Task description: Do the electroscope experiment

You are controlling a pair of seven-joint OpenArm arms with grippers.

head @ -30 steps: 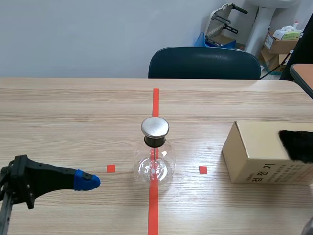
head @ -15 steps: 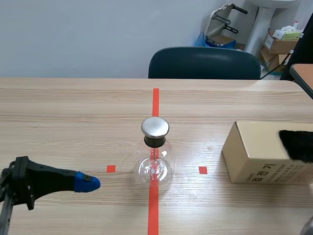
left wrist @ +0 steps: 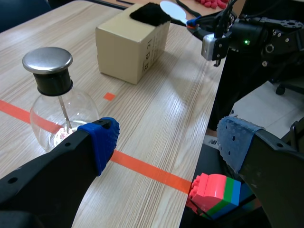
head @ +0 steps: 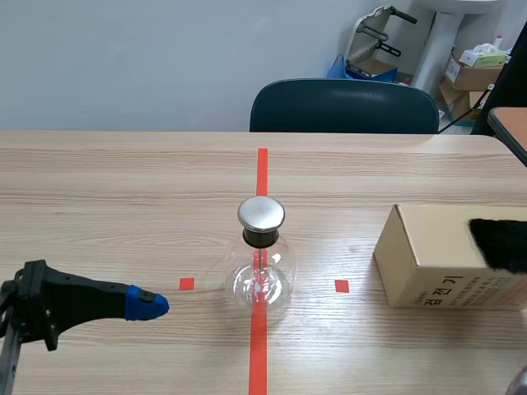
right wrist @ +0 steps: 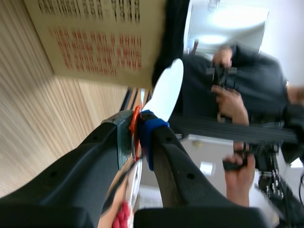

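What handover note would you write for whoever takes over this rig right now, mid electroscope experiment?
Left tool: open, empty, raised, left of the flask.
Right tool: shut on the white paddle, near the fur on the box.
Flask stands on the red tape line, metal cap on.
Done: paddle picked up.
To do: probably rub paddle on fur, then bring it to the cap; it is not at the flask yet.
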